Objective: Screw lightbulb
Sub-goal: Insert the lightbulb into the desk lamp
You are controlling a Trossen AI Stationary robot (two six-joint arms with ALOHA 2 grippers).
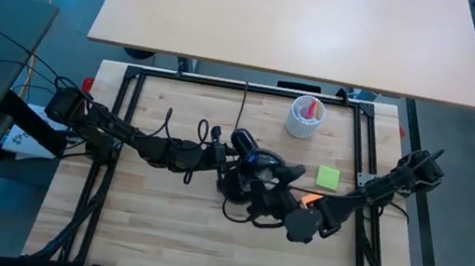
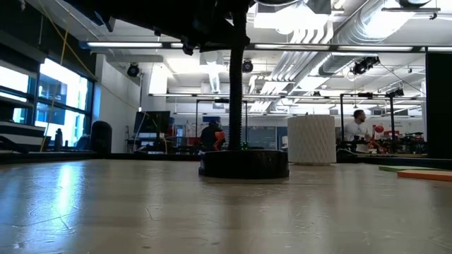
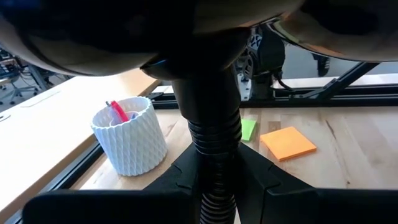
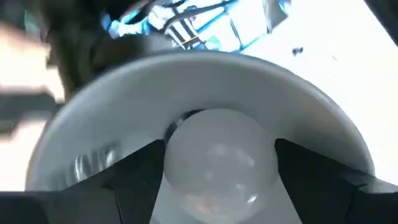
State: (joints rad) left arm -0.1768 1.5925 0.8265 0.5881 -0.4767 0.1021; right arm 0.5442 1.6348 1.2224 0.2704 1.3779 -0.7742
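The high view looks straight down from well above the bench (image 1: 156, 234), taking in the whole top, with the black desk lamp (image 1: 246, 167) near its middle. The low view sits at bench-top level, well back from the lamp's round base (image 2: 244, 164), and faces level across the wood into the room behind. The left wrist view is pressed close to the lamp's ribbed neck (image 3: 214, 140), facing past it to the white ribbed cup (image 3: 129, 142). The cup also shows in the high and low views. The right wrist view looks roughly level from very near into the lamp's shade (image 4: 205, 74), where the lightbulb (image 4: 219, 163) fills the centre.
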